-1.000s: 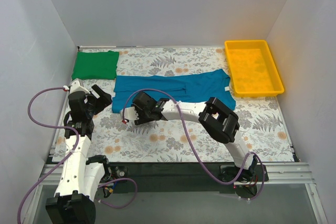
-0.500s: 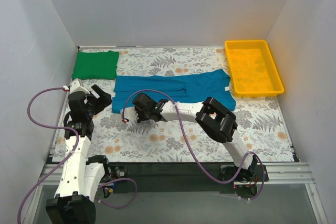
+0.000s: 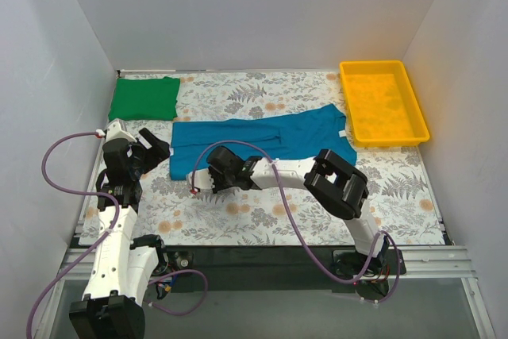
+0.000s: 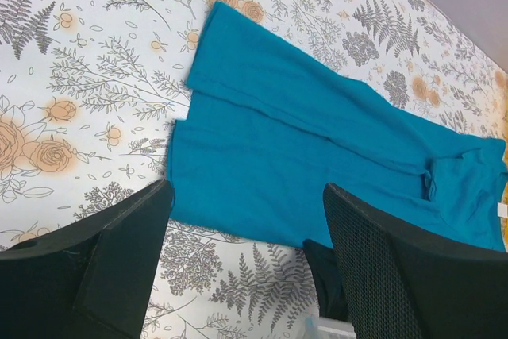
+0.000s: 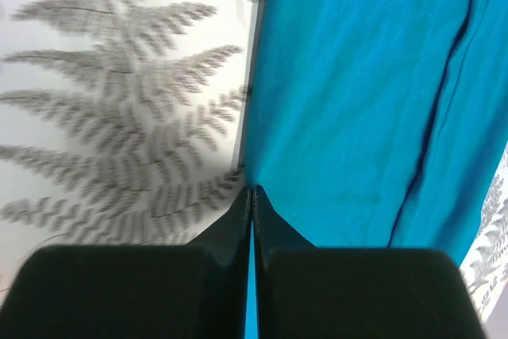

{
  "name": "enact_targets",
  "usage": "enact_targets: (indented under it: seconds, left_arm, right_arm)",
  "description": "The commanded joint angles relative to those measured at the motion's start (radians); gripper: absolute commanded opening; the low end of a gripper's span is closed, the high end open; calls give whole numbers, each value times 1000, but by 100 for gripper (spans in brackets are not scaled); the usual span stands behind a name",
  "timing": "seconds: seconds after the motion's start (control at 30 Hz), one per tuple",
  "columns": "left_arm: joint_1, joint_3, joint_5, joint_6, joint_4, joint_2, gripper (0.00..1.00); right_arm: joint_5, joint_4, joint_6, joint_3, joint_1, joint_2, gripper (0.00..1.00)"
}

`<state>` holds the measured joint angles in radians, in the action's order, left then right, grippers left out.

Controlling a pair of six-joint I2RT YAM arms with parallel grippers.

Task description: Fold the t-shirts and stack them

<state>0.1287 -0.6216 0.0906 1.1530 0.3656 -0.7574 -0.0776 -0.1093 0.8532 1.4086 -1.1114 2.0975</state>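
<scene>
My right pincer [image 5: 252, 190] is clamped on the near hem of the teal t-shirt [image 3: 262, 139], spread on the floral table [image 3: 262, 220]; my left pincer [image 4: 244, 193] gapes. The green t-shirt [image 3: 144, 98] lies folded far left, between white walls [image 3: 254, 13].

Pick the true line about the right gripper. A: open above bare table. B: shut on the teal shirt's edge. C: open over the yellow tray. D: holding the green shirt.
B: the right gripper has its fingers together, pinching the edge of the teal shirt.
</scene>
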Motion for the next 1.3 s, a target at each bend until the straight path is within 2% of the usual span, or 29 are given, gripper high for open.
enact_targets:
  seconds: [0.0, 0.47, 0.97, 1.27]
  left_arm:
    - [-1, -24, 15, -7, -11, 15, 76]
    - [-1, -20, 35, -12, -17, 12, 76]
    - [-3, -15, 63, -15, -31, 4, 76]
    - [-1, -3, 162, -24, -63, -10, 76]
  right_arm:
    - [117, -96, -6, -69, -47, -16, 1]
    - [197, -98, 33, -204, -139, -117, 1]
    - [233, -121, 40, -226, -200, -163, 1]
    - [240, -132, 47, -243, -203, -200, 1]
